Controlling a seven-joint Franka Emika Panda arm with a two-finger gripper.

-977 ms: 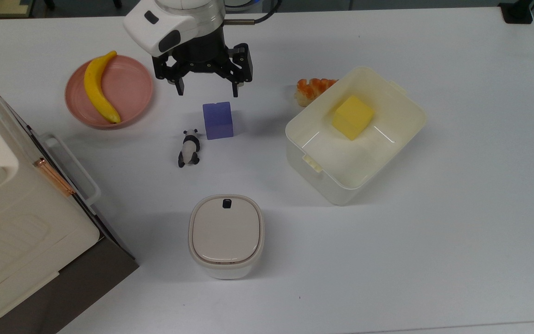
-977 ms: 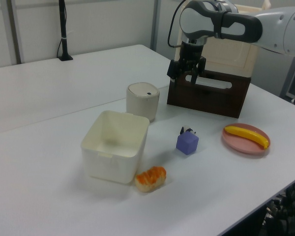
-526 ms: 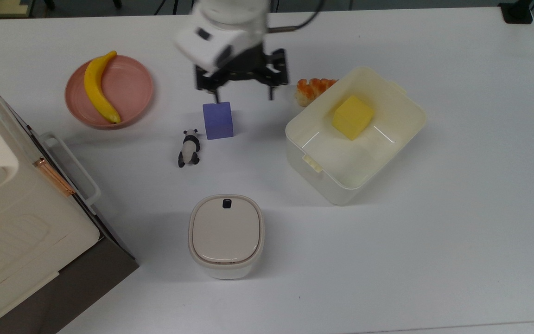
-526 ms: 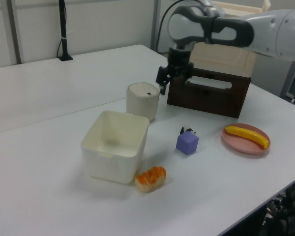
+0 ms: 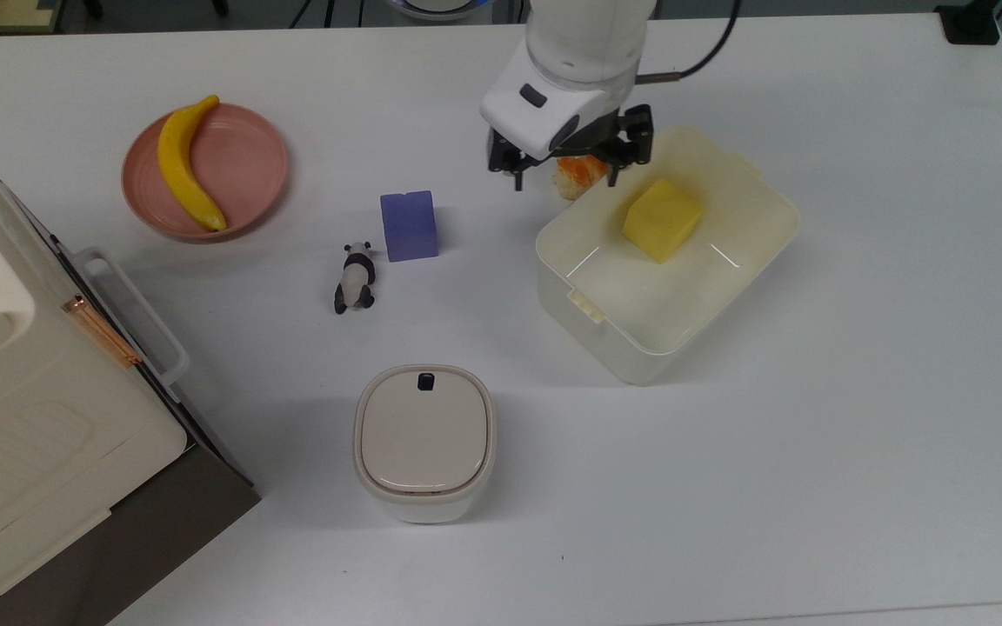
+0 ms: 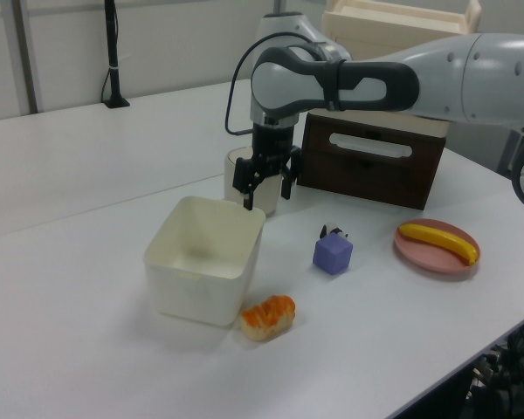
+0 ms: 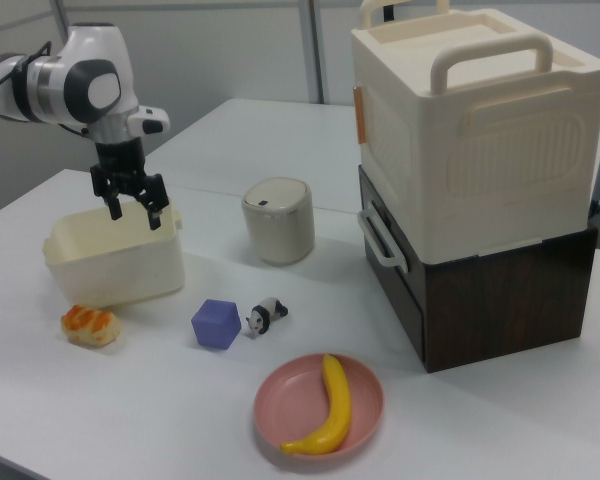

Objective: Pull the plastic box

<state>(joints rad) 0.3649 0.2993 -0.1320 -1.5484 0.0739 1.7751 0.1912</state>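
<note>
- Plastic box sits on the desk, toward the edge at the top view's right. It lies skewed to the desk edges, with a yellow block inside.
- My tool hangs with its fingers spread apart and holds nothing. In the top view it is over the box's rim corner nearest the far desk edge. In the left view and right view it is above the rim; I cannot tell whether it touches.
- A second ago the tool was over by the purple cube; it has since crossed toward the top view's right. The box has not shifted.
- Orange bread piece lies just beside that same corner, partly under the tool in the top view.
- Open desk lies on the box's side toward the top view's right edge and bottom edge.
- Toward the top view's left: the cube, the panda figure and the lidded container, each well apart from the box.
- Banana on the plate; big cream appliance at the desk's corner.
</note>
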